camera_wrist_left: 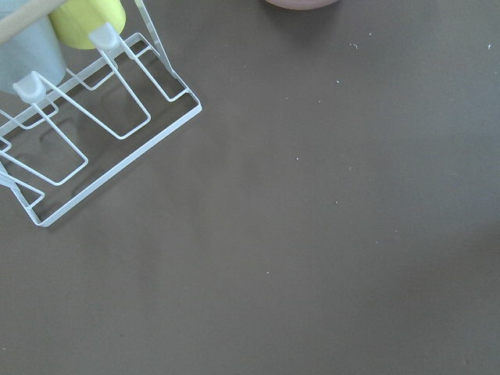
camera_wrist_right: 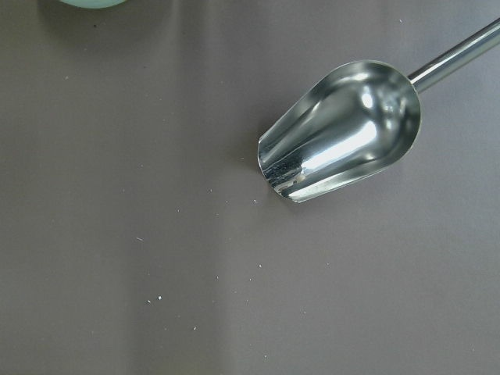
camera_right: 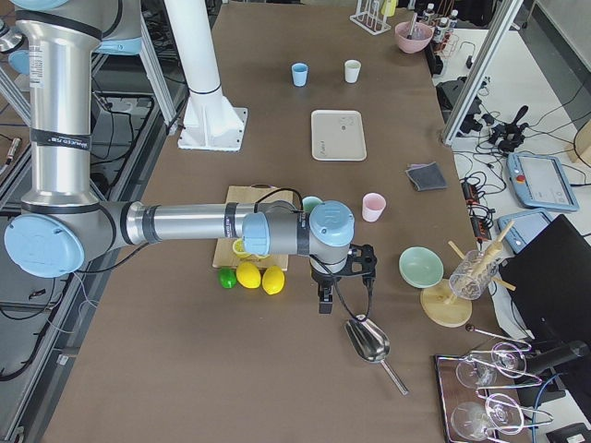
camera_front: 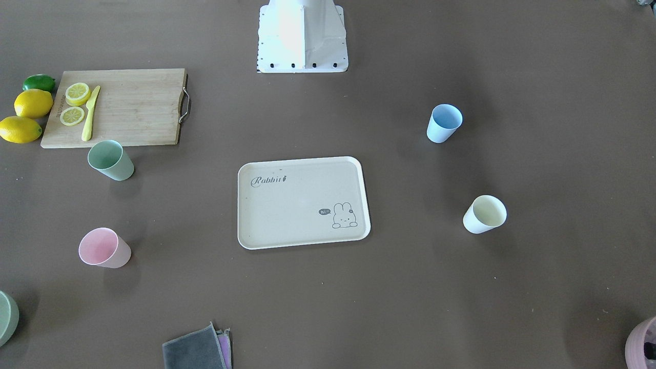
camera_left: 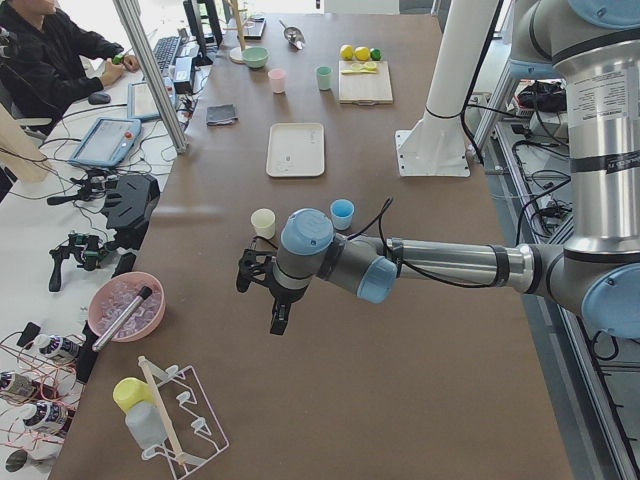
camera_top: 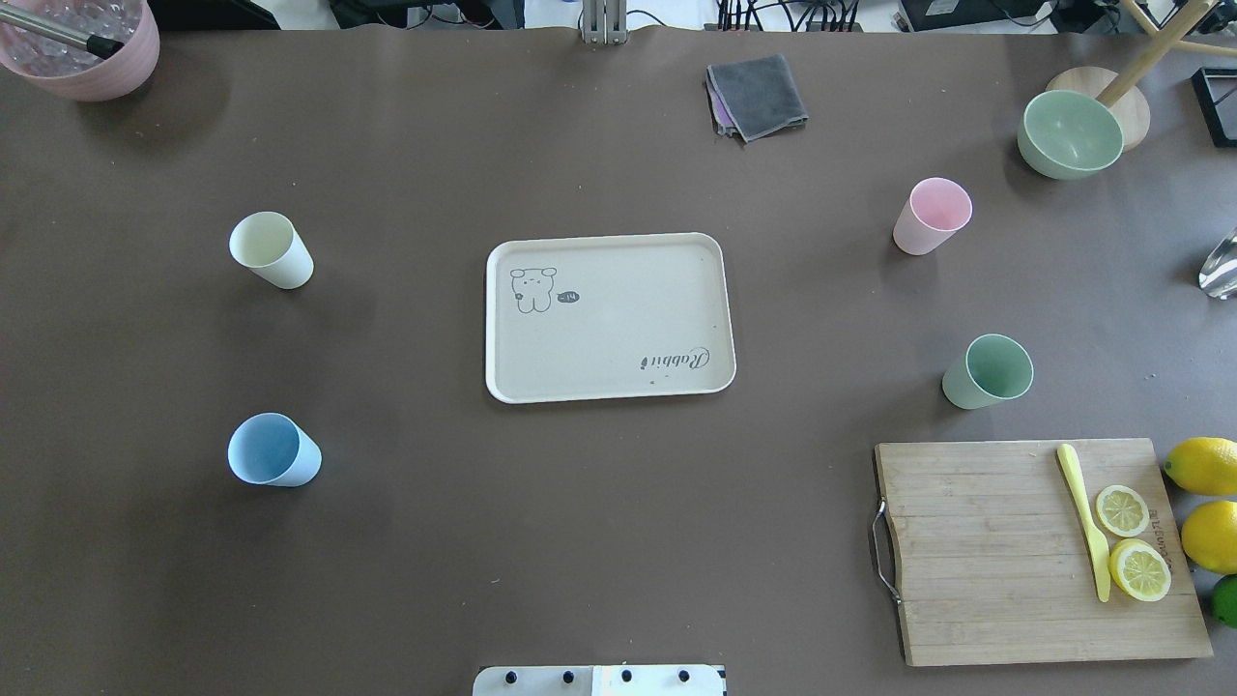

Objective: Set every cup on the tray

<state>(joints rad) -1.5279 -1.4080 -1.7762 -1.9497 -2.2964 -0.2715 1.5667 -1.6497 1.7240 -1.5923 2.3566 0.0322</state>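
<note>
The table (camera_top: 618, 541) is holding four cups (camera_top: 931, 216), one tray (camera_top: 618, 319), one cutting board (camera_top: 986, 551), two lemons (camera_top: 1203, 465), two lemon slices (camera_top: 1122, 509) and one lime (camera_top: 1225, 599).

The dull brown table (camera_top: 618, 541) carries a cream rectangular tray (camera_top: 628, 309) printed with grey "Rabbit" lettering and a grey line-drawn bunny, plus a plain mint green cup (camera_top: 988, 372), a light blue cup (camera_top: 273, 450), a pink cup (camera_top: 931, 216) and a cream-white cup (camera_top: 271, 250). The pale tan bamboo cutting board (camera_top: 986, 561) with a silver metal handle bears yellow lemon slices (camera_top: 1122, 509) and a yellow plastic knife (camera_top: 1087, 522), beside yellow whole lemons (camera_top: 1203, 465) and a green lime (camera_top: 1225, 599). The folded cloth (camera_top: 759, 94) is dark grey, the round bowl (camera_top: 1070, 133) pale green, the pot (camera_top: 116, 77) mauve-pink and the metal scoop (camera_wrist_right: 340, 129) shiny silver.
</note>
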